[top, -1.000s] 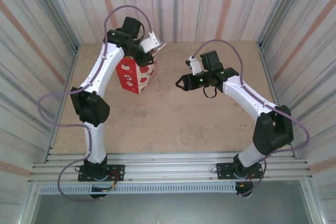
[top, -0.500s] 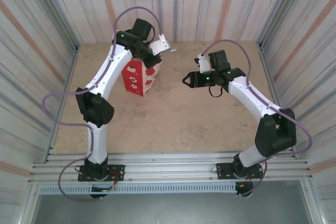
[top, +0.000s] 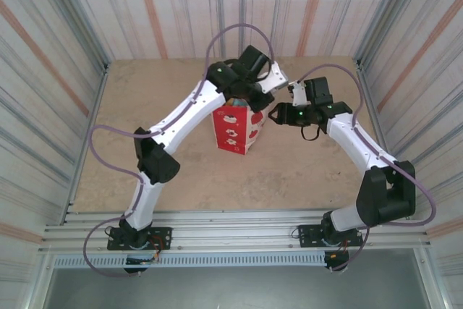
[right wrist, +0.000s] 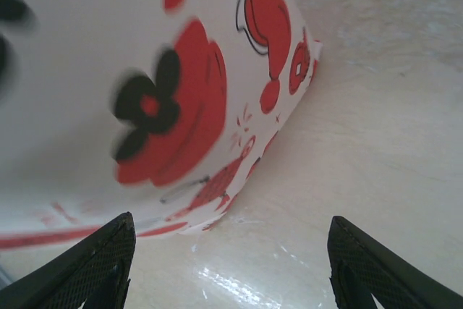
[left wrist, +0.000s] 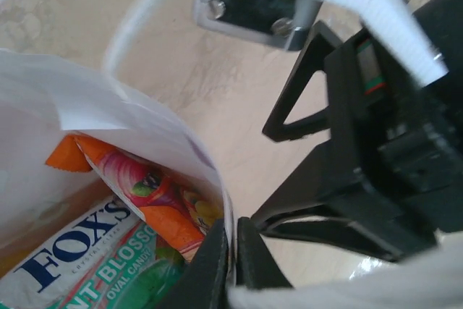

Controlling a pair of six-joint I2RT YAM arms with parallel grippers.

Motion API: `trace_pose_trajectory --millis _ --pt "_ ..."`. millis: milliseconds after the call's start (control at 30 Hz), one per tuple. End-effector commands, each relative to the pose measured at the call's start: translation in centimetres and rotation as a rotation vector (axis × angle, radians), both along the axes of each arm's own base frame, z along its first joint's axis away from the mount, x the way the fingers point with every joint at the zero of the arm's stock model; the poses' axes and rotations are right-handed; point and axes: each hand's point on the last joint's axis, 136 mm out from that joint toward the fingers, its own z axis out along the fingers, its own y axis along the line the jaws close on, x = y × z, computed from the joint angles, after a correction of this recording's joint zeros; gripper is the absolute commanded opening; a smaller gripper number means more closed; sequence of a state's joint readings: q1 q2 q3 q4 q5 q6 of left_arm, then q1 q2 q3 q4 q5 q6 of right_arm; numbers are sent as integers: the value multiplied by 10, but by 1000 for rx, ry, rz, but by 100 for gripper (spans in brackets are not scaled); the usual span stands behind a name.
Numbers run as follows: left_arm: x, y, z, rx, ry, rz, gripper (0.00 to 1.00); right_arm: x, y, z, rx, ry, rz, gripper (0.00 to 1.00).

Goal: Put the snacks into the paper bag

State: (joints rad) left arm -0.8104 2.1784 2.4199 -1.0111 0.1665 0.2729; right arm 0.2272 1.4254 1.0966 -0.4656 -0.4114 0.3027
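The paper bag (top: 235, 129), red with white shapes, stands near the middle of the table. My left gripper (top: 259, 96) is over its right rim. In the left wrist view the left gripper (left wrist: 233, 251) is shut on the white rim of the paper bag (left wrist: 137, 117). Inside lie snacks: an orange fruit packet (left wrist: 148, 193) and a green packet (left wrist: 108, 273). Just right of the bag, my right gripper (top: 276, 115) is open. The right wrist view has the right gripper (right wrist: 230, 262) holding nothing, with the bag's side (right wrist: 181, 92) close ahead.
The tan table (top: 145, 106) is boxed in by corrugated walls on three sides. A metal rail (top: 231, 233) runs along the near edge. The right arm's black gripper body (left wrist: 362, 157) sits close beside the bag's rim.
My left gripper closed on the bag's rim and moved the bag from the back left to the table's middle. The right gripper shifted slightly right and stayed open.
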Motion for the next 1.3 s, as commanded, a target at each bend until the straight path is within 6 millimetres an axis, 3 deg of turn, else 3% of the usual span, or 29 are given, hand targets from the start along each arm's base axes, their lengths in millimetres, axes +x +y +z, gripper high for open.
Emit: trace_pose_trajectory --millis 0,167,400,667,800,867,933,1000,1100,1267 --pt "16 -9 33 -111 -34 108 19 -7 -15 -1 6 25 -66 71" --pt "12 0 54 -121 -70 134 46 -7 -26 3 -1 13 -94 72" --pt "1 46 103 -127 -166 210 57 -1 -39 0 14 39 -200 72" --pt "13 143 143 -183 -246 475 62 9 -43 -23 18 88 -320 69" --pt "15 196 153 -255 -259 623 64 13 -40 -30 21 115 -358 68" --pt "19 226 145 -291 -218 724 64 16 -36 -33 42 132 -369 68" --pt "24 255 124 -302 -161 824 63 18 -32 -37 50 146 -373 67" --pt "28 271 95 -293 -107 876 62 22 -29 -40 52 152 -375 67" --pt "33 275 44 -270 -9 909 61 27 -24 -45 48 168 -375 66" --pt "44 259 -28 -274 130 923 59 32 -17 -51 35 177 -372 66"
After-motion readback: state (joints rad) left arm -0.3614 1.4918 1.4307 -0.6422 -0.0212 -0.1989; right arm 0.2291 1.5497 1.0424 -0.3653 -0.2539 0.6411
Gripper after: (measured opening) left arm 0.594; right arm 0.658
